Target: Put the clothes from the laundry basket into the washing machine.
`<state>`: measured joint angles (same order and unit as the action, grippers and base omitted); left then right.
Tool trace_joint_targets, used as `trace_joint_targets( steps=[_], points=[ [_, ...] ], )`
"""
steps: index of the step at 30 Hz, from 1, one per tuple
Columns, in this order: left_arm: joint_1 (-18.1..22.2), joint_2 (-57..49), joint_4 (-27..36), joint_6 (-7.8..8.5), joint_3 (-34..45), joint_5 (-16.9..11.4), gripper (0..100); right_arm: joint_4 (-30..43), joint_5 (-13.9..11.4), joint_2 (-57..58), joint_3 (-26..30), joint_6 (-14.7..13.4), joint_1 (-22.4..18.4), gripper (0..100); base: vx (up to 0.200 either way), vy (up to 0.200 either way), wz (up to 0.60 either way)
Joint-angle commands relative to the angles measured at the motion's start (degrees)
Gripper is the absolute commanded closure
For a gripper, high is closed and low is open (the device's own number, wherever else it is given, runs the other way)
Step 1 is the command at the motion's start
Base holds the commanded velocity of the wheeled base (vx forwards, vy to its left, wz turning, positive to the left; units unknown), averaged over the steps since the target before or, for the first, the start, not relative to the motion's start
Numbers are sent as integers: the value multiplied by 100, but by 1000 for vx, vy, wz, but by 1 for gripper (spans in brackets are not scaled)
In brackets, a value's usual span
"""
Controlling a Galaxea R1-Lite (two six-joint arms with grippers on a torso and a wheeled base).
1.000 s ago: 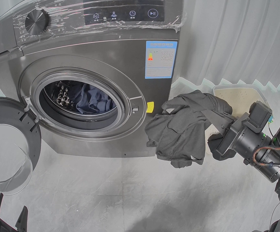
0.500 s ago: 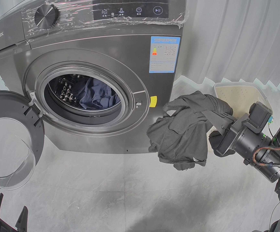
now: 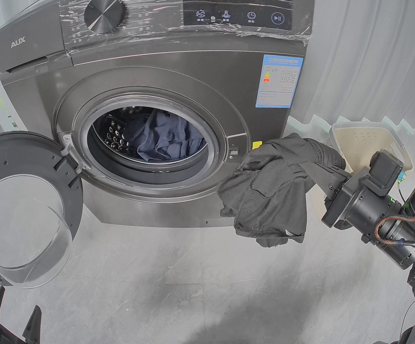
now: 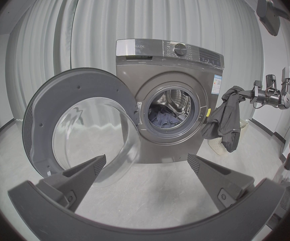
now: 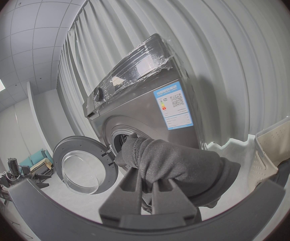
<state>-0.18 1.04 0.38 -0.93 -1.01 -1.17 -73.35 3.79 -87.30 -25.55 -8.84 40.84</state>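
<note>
Washing machine (image 3: 179, 68) dead ahead, front panel facing the robot; its round door (image 3: 26, 158) is swung right out to the left, hinged at the left edge of the porthole, glass bowl facing the floor side. The drum mouth (image 3: 145, 178) gapes open, and a blue garment (image 3: 162, 137) lies bunched low inside it. A broad stretch of grey floor (image 3: 169, 283) runs between the robot and the machine's bottom edge; the door's lower rim hangs over the left part of it.

Over on the right, the laundry basket (image 3: 393, 137), cream and perforated, sits on the floor beside the machine's right flank, close to the white curtain (image 3: 375, 48). In front of it hangs the dark grey garment (image 3: 269, 192), off the floor, draped before the machine's lower right corner and just to the right of the drum mouth; its lowest hem swings free above the tiles.

Now the jaws: the right gripper (image 5: 147, 184) has its two fingers pinched nearly together on a thick fold of that grey garment, cloth bulging over the fingertips. The left gripper (image 4: 144, 157) sits low at the left, near the door's bottom rim; its jaws are spread wide, with just floor and the door showing between them.
</note>
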Motion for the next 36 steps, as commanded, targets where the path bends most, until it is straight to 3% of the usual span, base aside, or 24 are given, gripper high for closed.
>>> trace_joint_targets(
  steps=[1,6,30,36],
  points=[
    [1,-95,6,-4,84,3,0,-4,8,2,-2,5,-6,100,0,200,0],
    [1,-95,6,-4,84,3,0,-4,-1,2,6,-4,-6,100,0,200,0],
    [1,-95,6,-4,84,3,0,-4,-1,-33,15,-13,-6,100,-25,0,0],
    [1,-95,-3,5,84,3,0,-4,-1,-42,15,-13,-6,100,0,200,0]
  ],
)
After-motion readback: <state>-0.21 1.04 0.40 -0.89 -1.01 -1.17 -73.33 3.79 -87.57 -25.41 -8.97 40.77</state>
